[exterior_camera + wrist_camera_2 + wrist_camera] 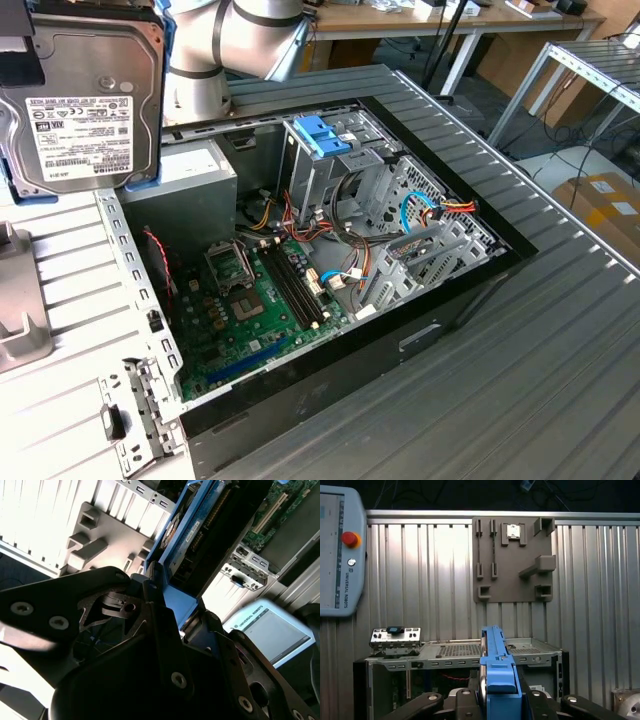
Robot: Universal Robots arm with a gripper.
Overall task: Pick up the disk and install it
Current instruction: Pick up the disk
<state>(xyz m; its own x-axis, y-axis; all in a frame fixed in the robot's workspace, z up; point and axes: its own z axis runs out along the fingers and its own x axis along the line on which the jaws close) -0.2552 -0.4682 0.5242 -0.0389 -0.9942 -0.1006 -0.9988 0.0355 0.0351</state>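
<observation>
The gripper [496,701] is clamped on the disk [85,100] — pick-up done (blue bracket attached). The disk is held clear of the open computer case [320,380] — not yet installed.

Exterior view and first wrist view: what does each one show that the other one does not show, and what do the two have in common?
The exterior view shows the pale label on the flat face of the disk, the ribbed blue latch on the drive cage and the grey power-supply box. The first wrist view shows the disk edge-on and a teach pendant with a red button. Both show the disk, raised clear of the table, and the open computer case.
</observation>
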